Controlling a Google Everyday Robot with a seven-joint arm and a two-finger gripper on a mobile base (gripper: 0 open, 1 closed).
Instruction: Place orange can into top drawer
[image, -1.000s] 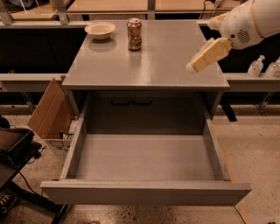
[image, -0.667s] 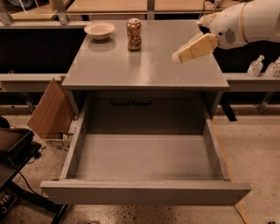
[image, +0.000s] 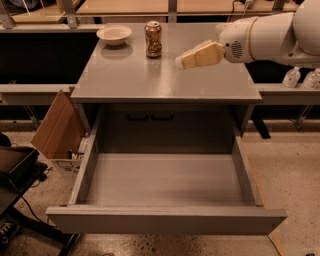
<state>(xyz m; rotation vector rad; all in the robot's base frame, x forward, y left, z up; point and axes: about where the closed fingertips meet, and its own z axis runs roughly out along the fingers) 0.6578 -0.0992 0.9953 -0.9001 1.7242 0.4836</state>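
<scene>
One hand (image: 182, 60), cream-coloured, hovers over the desk (image: 165, 82) right of centre, with its tip aimed left at the orange can (image: 153, 39); it is spread wide open. The can stands upright near the desk's back edge, apart from the hand, with a cream bowl (image: 114, 34) to its left. Below the desk top, the top drawer (image: 165, 180) stands pulled out toward the camera.

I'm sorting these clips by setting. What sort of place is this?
Probably a lab or workshop: a grey metal cabinet with its top drawer pulled open, wooden workbenches behind, a speckled floor. The claw hovers over the cabinet top, near the orange can.
</scene>
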